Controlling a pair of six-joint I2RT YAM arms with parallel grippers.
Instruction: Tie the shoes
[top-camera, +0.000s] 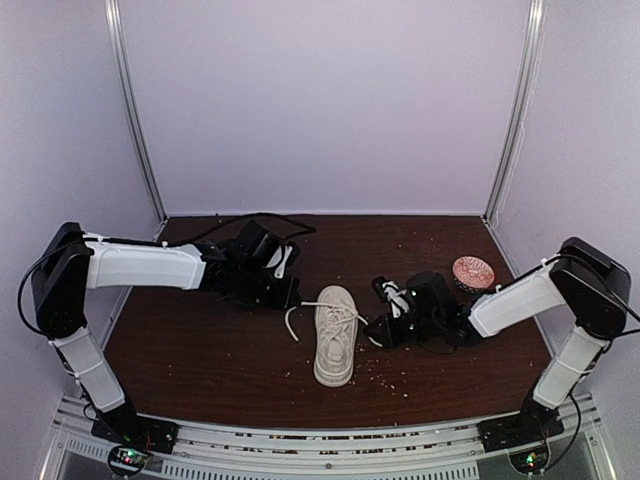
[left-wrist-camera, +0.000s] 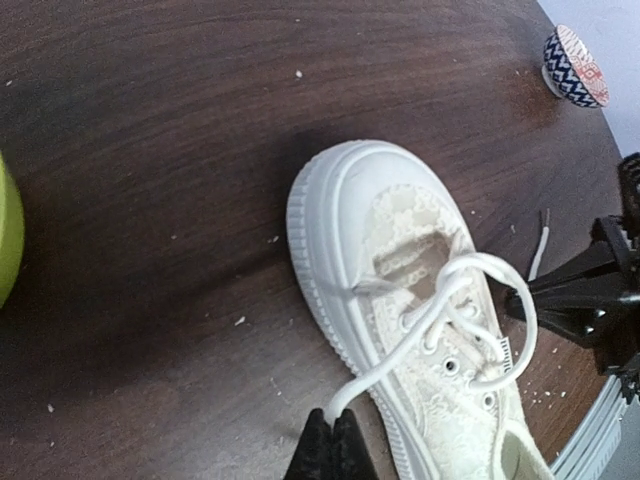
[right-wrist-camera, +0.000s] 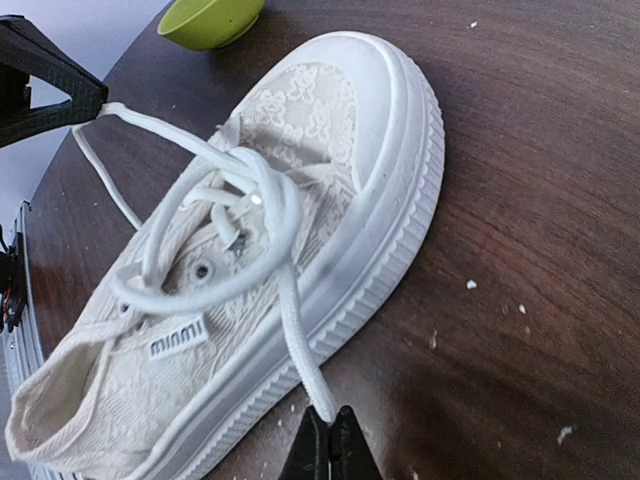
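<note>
Top view: off-white sneaker is lying mid-bench, toe pointing to 12 o'clock, heel to 6. Left end effector is sitting at approx. 10 o'clock of the sneaker and right end effector at 3 o'clock, both low and just beside it. The white laces are trailing out toward 9 o'clock. A patterned bowl is standing at 2 o'clock, well apart from the sneaker. Left wrist view: left end effector, at 6 o'clock of the frame, is pinching one strand of the laces, tips closed tight on it. The strand is running up to a loose crossing over the sneaker, whose toe is aiming at 10 o'clock. Right end effector is showing at 3 o'clock, patterned bowl at 1 o'clock, and a green bowl is peeking in at 9 o'clock. Right wrist view: right end effector, at 6 o'clock, is clamping another strand of the laces, no gap btwn tips. The sneaker is filling the frame w/ toe at 1 o'clock. Left end effector is holding its strand at 10 o'clock, and the green bowl is sitting at 11 o'clock.
</note>
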